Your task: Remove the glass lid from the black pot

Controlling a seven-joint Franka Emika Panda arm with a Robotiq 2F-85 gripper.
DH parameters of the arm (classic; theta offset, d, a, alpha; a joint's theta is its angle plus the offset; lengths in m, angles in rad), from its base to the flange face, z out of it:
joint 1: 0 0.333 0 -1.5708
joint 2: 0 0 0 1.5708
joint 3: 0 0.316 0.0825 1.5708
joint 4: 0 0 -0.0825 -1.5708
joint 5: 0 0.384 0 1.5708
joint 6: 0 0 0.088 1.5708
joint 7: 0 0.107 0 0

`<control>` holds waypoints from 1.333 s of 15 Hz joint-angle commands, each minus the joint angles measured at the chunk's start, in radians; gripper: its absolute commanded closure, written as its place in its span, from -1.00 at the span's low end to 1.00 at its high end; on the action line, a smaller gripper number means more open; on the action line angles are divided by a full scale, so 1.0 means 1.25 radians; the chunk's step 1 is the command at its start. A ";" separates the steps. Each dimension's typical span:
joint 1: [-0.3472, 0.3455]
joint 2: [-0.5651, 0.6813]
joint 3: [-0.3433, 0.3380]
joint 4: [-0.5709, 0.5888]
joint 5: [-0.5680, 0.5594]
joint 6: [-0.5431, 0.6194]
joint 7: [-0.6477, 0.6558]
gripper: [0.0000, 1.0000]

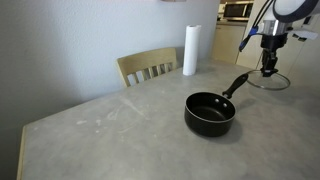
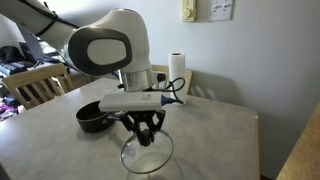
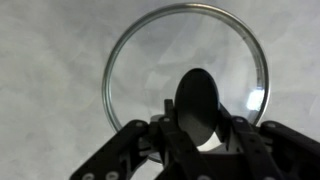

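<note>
The black pot stands uncovered on the grey table, its long handle pointing toward the far side; it also shows behind the arm in an exterior view. The glass lid is off the pot, low over or on the table beyond the handle's end. It also shows in an exterior view and in the wrist view. My gripper is above the lid, its fingers closed on the black centre knob. I cannot tell whether the lid touches the table.
A tall white paper-towel roll stands at the table's back edge. A wooden chair is at the table's side. The table edge runs clear of the lid.
</note>
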 commanded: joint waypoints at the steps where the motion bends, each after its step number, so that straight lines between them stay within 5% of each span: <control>1: -0.020 0.031 0.018 0.004 0.011 0.031 -0.037 0.72; 20: -0.043 0.127 0.068 0.044 0.084 0.079 -0.037 0.72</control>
